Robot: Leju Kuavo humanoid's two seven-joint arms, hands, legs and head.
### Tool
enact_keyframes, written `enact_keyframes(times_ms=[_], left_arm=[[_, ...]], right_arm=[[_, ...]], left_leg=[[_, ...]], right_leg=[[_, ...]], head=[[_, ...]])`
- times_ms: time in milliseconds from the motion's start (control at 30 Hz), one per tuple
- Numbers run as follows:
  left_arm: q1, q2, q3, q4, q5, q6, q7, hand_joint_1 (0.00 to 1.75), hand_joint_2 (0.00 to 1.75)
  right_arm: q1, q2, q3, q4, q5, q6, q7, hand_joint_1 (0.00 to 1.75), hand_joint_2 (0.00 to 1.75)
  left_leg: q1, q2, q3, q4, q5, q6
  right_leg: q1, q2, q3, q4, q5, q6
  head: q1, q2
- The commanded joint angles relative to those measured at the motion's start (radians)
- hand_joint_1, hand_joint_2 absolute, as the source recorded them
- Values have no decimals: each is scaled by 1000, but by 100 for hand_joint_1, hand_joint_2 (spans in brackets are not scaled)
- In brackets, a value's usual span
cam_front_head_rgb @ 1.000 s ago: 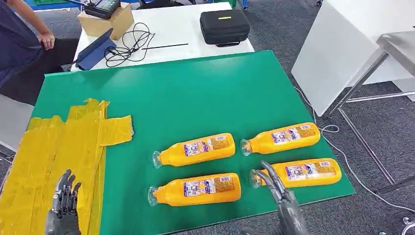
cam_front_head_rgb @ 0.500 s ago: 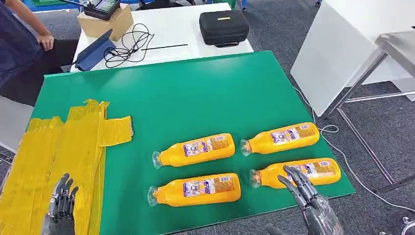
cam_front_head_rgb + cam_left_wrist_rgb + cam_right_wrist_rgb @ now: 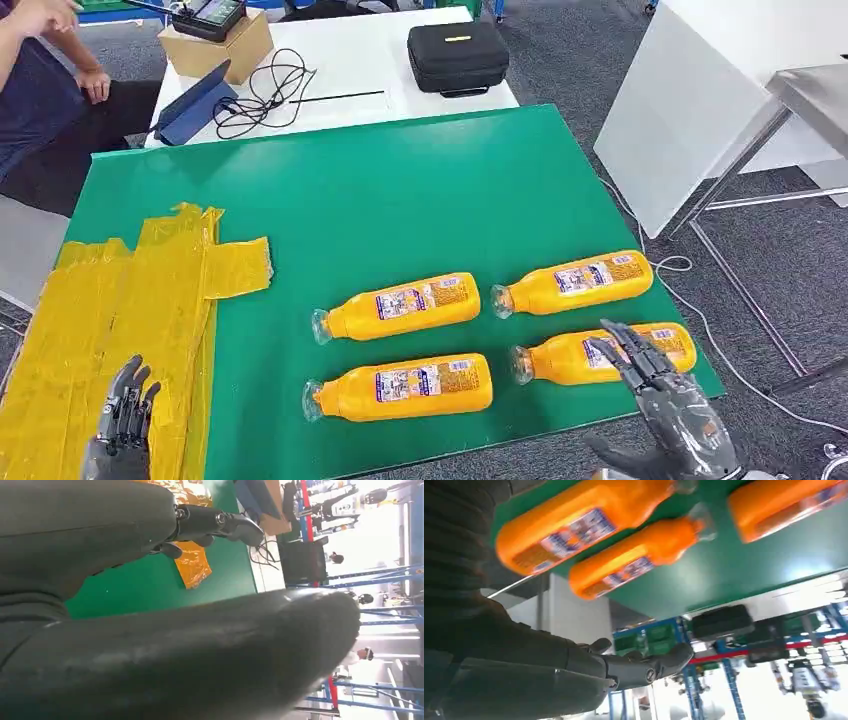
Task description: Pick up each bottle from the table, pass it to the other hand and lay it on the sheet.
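Note:
Several orange bottles lie on their sides on the green table (image 3: 400,190), caps pointing left. The near right bottle (image 3: 570,358) (image 3: 574,527) lies by my right hand (image 3: 665,395), whose spread fingertips (image 3: 625,345) reach over its middle and hold nothing. In the right wrist view the fingers (image 3: 644,667) stand apart from that bottle. The far right bottle (image 3: 575,282) (image 3: 634,562), far left bottle (image 3: 400,305) and near left bottle (image 3: 405,388) lie untouched. My left hand (image 3: 122,425) (image 3: 220,522) hovers open over the crumpled yellow sheet (image 3: 120,300) (image 3: 192,562) at the table's left.
Beyond the green table stands a white table with a black case (image 3: 458,55), cables (image 3: 262,90), a blue folder (image 3: 195,100) and a cardboard box (image 3: 215,45). A person (image 3: 40,90) sits at the far left. A white panel (image 3: 690,110) and a metal frame (image 3: 760,160) stand to the right.
My right hand has moved right and forward, from in front of the near right bottle's cap to over its middle. The left hand has barely moved.

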Motion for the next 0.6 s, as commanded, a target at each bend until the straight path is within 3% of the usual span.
enact_keyframes(times_ms=[33,200,400,600], left_arm=[[-56,7,25,55,10,18,23,0,0],[-76,15,14,70,14,23,34,0,0],[-82,20,9,75,16,26,38,0,0],[-106,32,-6,100,20,34,49,0,0]], right_arm=[[-117,159,-393,35,22,242,-115,0,175],[-156,107,-428,77,46,304,-104,0,175],[-156,97,-423,89,69,315,-90,0,175],[-211,66,-364,219,101,278,-61,0,175]], left_leg=[[1,-1,5,-1,-2,-2],[0,1,3,-1,-1,-1],[0,1,3,-1,-1,-2],[2,3,7,-2,-2,-3]], right_leg=[[1,-3,6,-1,-2,-1],[0,-1,4,-1,0,-1],[0,0,4,-1,-1,-1],[2,1,9,-4,-1,-2]], head=[[-1,0],[-1,0],[0,0],[-1,0]])
